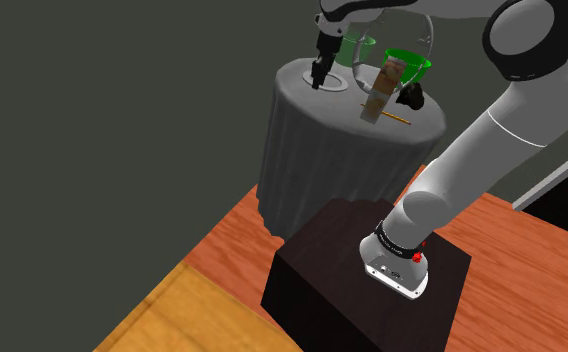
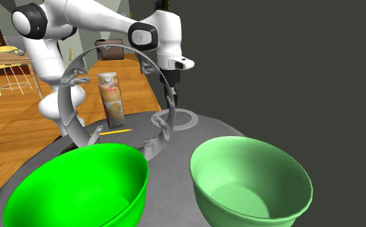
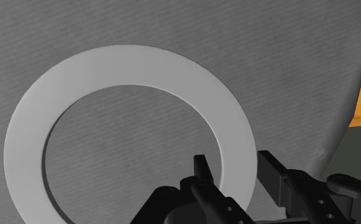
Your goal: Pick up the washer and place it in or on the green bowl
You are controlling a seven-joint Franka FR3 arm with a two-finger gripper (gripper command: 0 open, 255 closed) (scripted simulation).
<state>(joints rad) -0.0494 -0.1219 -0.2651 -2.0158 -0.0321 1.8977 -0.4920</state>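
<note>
The washer (image 3: 128, 67) is a flat pale grey ring lying on the grey cloth of the round table (image 1: 342, 150). My gripper (image 3: 236, 175) stands open just over it, one finger above the hole and the other outside the ring, so the band lies between them untouched. From the shoulder view the gripper (image 1: 319, 78) hangs at the washer (image 1: 338, 84) near the table's far left. A bright green bowl (image 2: 78, 187) and a paler green bowl (image 2: 249, 180) stand in the second exterior view's foreground, with the washer (image 2: 193, 120) and gripper (image 2: 171, 103) behind them.
A brown carton (image 2: 112, 98) stands upright on the table beside a large grey hoop-shaped object (image 2: 69, 109). A yellow pencil (image 2: 114, 131) lies at the carton's foot. The table edge (image 3: 354, 76) is close to the washer, with wooden floor beyond.
</note>
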